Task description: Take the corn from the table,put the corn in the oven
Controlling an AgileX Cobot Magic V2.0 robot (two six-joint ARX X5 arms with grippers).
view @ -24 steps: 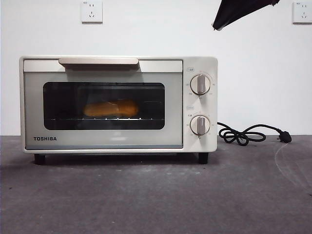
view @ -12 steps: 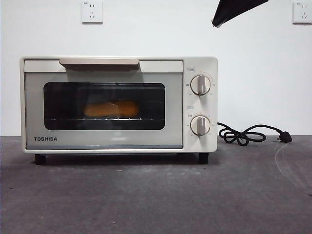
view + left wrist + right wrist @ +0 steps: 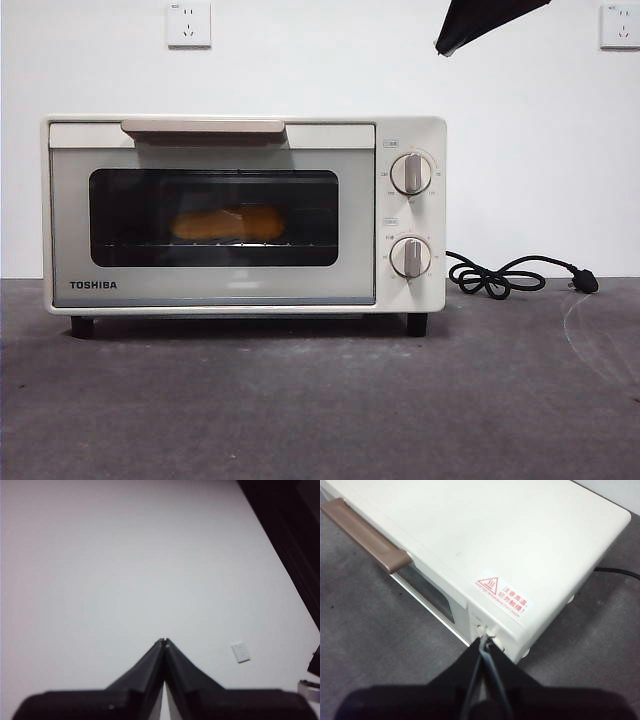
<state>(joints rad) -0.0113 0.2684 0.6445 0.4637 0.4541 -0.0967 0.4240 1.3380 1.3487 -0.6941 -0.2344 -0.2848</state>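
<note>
1. Spanning the whole foreground: the table (image 3: 320, 400), dark grey, matte, scuffed.
2. The oven (image 3: 400, 215) stands on the table, door closed, beige handle (image 3: 203, 125) across the top of the door. Two round knobs (image 3: 411, 173) sit one above the other on the panel at 3 o'clock of the window.
3. The black cord (image 3: 500, 275) lies coiled on the table at 3 o'clock of the oven.
4. The right gripper (image 3: 484, 640) hangs above the oven's knob-side top corner, jaws clenched, holding nothing. In the front view a dark arm tip shows at about 1 o'clock of the oven.
5. The left gripper (image 3: 164, 641) faces a bare white wall, jaws clenched, empty.
6. The corn (image 3: 228, 223) lies on the wire rack inside the oven, behind the dark glass, roughly centred.
</note>
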